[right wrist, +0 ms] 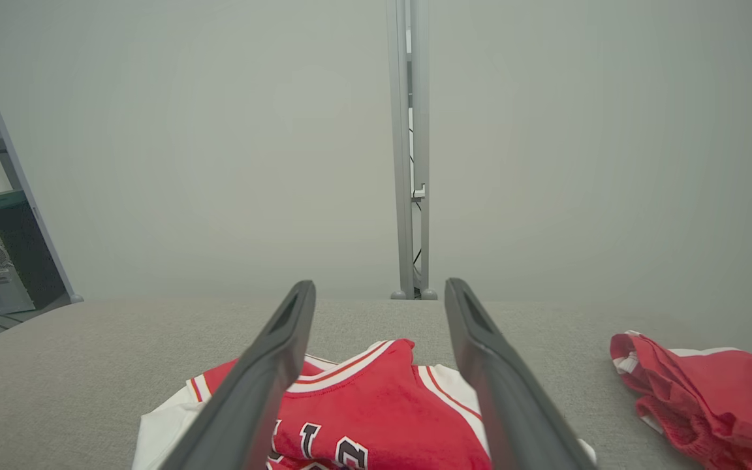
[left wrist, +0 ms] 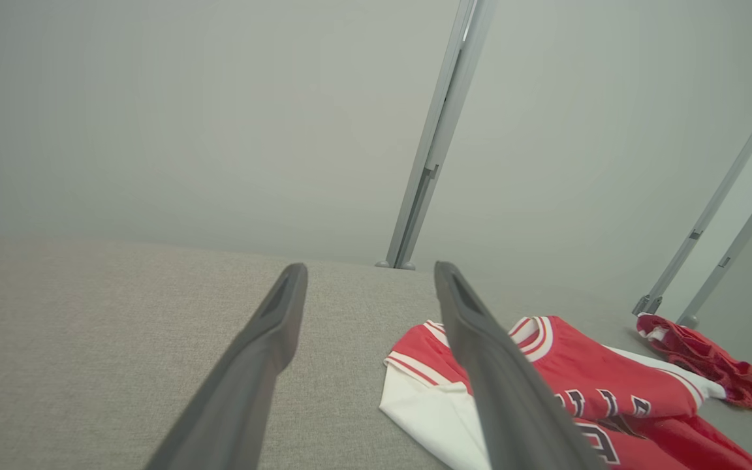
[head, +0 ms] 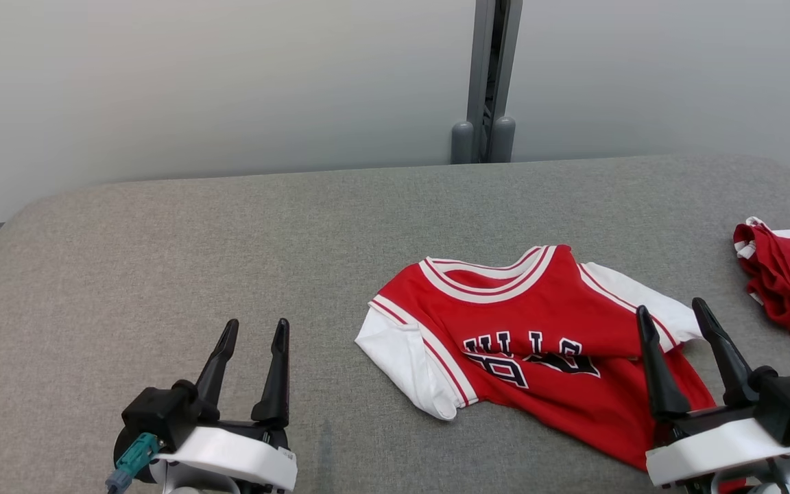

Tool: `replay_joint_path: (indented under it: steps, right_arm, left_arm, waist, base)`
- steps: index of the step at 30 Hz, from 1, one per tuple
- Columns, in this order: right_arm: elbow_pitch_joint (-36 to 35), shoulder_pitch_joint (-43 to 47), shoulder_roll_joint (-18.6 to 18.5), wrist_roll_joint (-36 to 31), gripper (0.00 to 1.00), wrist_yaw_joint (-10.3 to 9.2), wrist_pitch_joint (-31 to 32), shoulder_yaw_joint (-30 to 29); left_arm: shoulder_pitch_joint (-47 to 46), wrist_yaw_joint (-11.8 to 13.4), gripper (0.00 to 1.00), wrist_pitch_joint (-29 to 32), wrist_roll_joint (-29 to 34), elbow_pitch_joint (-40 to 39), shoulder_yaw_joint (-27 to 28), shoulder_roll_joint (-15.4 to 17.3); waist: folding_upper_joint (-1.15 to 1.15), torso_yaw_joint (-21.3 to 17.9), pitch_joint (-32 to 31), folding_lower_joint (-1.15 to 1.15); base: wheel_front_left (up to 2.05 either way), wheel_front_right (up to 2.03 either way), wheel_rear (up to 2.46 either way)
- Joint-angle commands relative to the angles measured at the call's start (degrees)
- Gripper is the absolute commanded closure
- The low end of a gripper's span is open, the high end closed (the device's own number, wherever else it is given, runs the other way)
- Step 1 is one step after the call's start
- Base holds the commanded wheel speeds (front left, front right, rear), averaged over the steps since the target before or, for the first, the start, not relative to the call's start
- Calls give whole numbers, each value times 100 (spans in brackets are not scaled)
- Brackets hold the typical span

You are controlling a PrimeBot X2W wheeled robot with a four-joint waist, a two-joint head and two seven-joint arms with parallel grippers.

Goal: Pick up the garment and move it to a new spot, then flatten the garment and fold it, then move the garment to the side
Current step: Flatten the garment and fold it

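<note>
red with white sleeves, the basketball jersey (head: pixel 532 329) lies on the grey fabric-covered table (head: pixel 230 233), right of the middle from our head camera, its collar toward the far wall. it is not flat. the near part is bunched and lapped over itself, so the dark lettering (head: pixel 532 353) is half buried, and the white sleeve (head: pixel 402 357) on our left curls under at its tip. a second red garment (head: pixel 789 281) sits crumpled at the table's right edge, well apart from the jersey.

nothing is held, so we judge the flattening step to be in hand, with folding not yet begun. the next move calls for a hold on two opposite edges of the jersey, likely the hem corners or the shoulders, and a pull outward to draw the creases out.

our left gripper (head: pixel 257 322) hangs low at the near left over bare table, well apart from the jersey, fingers spread and empty, pointing away from us. our right gripper (head: pixel 670 307) stands at the near right above the jersey's right side, fingers likewise apart and empty. it does not touch the cloth.
</note>
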Motion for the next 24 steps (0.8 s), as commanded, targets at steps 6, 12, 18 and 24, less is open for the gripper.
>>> replay_joint_path:
  steps: [6,12,18,24]
  right_arm:
    - [55,-13,22,-17,0,-4,28,12]
    - [144,38,51,293,0,-4,234,16]
    - [158,16,63,250,0,-4,408,35]
    - [70,-109,58,175,0,-4,478,182]
  left_arm:
    - [47,80,0,-5,15,-94,-42,15]
    - [98,61,0,-6,43,-140,-90,16]
    - [55,20,0,-6,94,-40,-200,17]
    - [-240,47,0,85,177,445,-354,38]
  waist:
    - [0,-20,4,0]
    - [0,-76,21,0]
    - [0,-171,81,0]
    - [0,-432,314,0]
  base:
    - [0,0,0]
    - [0,0,0]
    - [0,0,0]
    - [0,0,0]
